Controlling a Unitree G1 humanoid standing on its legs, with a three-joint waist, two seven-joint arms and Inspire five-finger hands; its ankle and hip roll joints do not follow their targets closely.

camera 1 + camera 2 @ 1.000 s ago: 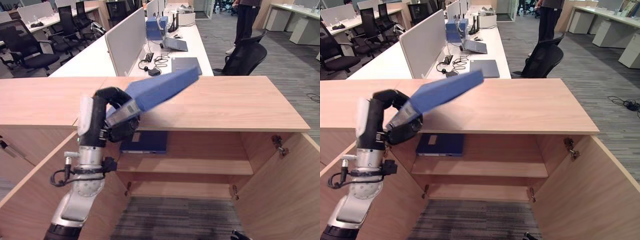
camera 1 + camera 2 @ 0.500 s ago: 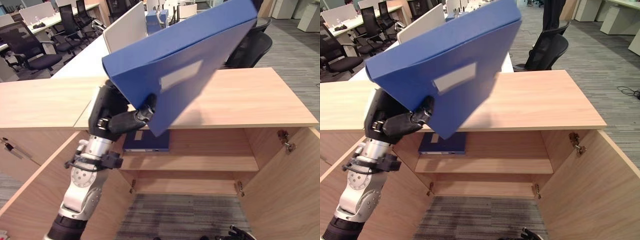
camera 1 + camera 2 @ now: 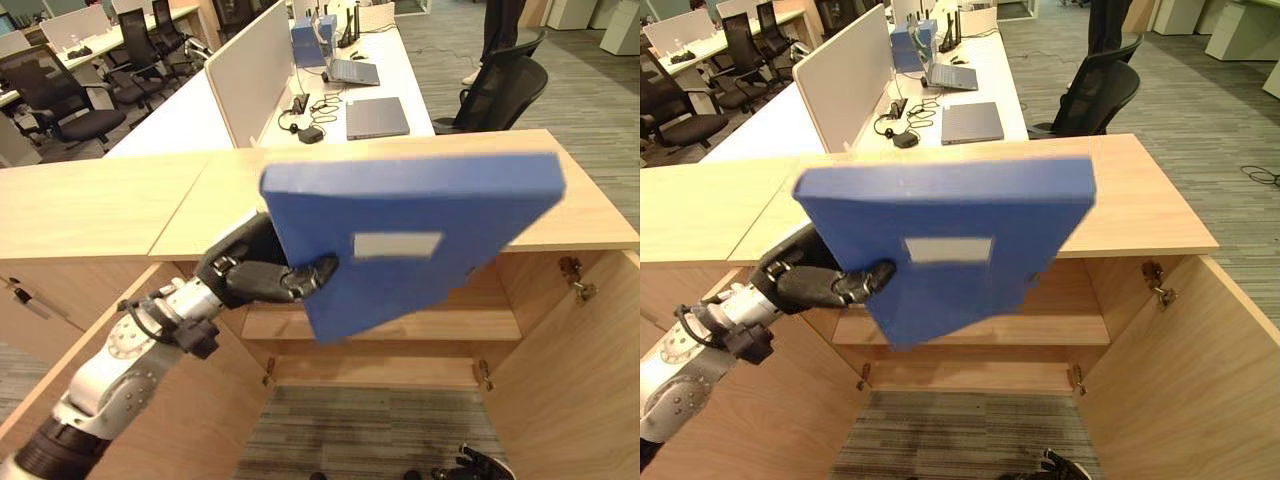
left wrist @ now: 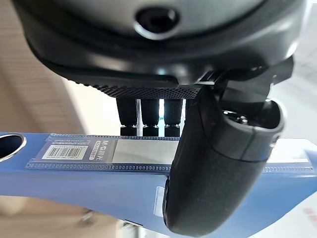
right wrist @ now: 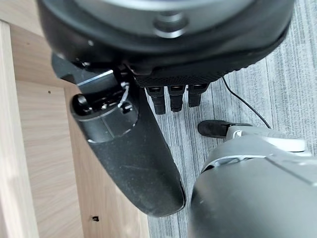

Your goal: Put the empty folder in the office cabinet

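Observation:
A large blue folder [image 3: 420,230] with a pale label hangs in front of the open office cabinet [image 3: 590,215], its long edge about level, covering most of the upper opening. My left hand [image 3: 255,275] is shut on the folder's left edge, about midway, thumb on the front face. In the left wrist view the thumb [image 4: 218,168] reaches across the folder's spine [image 4: 99,168] onto its front face, with the fingers behind it. The cabinet's inner shelf [image 3: 500,325] shows past the folder on the right. My right hand [image 5: 133,153] hangs low beside a wooden panel [image 5: 34,148], above grey carpet, fingers straight and holding nothing.
Both cabinet doors stand open, the right door [image 3: 580,380] and the left door [image 3: 190,420]. Behind the cabinet is a long white desk with a divider [image 3: 250,70] and a closed laptop [image 3: 377,117]. A black chair [image 3: 500,95] and a standing person [image 3: 500,25] are further back.
My left arm has swung the folder down from a raised, steeply tilted pose to a level one in front of the cabinet opening. The hand sits about as high as before.

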